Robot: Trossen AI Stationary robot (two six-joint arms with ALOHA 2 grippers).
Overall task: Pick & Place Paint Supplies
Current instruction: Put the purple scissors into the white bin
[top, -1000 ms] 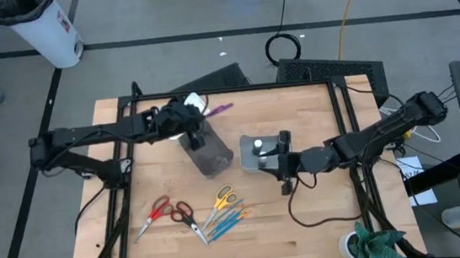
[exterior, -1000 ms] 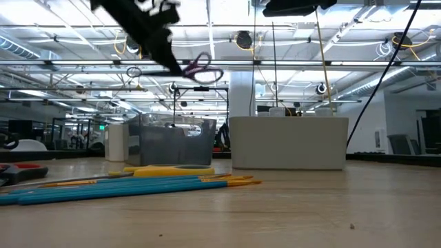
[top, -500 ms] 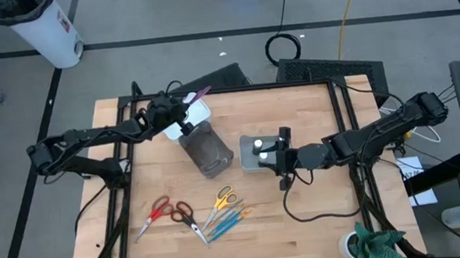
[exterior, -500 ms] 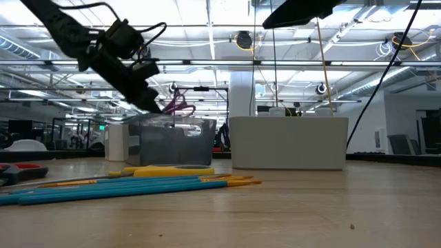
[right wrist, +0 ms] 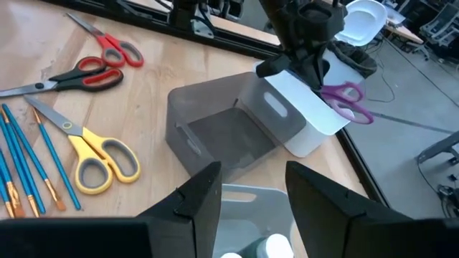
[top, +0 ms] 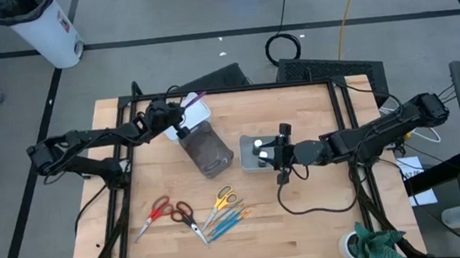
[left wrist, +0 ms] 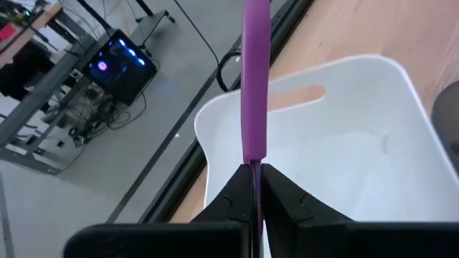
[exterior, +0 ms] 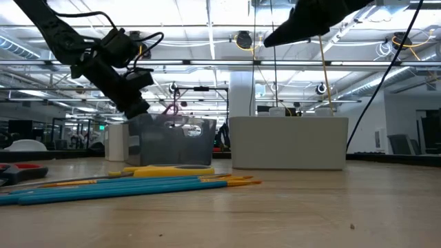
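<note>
1. Wooden table [top: 308,232] on a dark frame, grey floor around it, a white bin [top: 38,29] off the far left corner; open hall with ceiling lights beyond in the low view.
2. On the table: white tub [top: 197,113] at the far edge, grey tub [top: 207,151] just beside it, small tray [top: 252,162] with white-capped bottles [top: 258,147] near the middle.
3. Step in hand — placing the purple scissors [right wrist: 345,100]: clamped tight in the left gripper [left wrist: 256,188], held over the white tub, handles poking past its far rim.
4. Next move, as a judgement: lower into the white tub, release, withdraw clear of the rim.
5. Right gripper [right wrist: 251,190] over the tray, jaws about half apart, nothing seen between them — bottles just beneath.
6. Not yet placed: red scissors [top: 153,216], red-and-black scissors [top: 187,219], yellow scissors [top: 220,203] and the brushes [top: 229,223], all lying together near the front edge.
</note>
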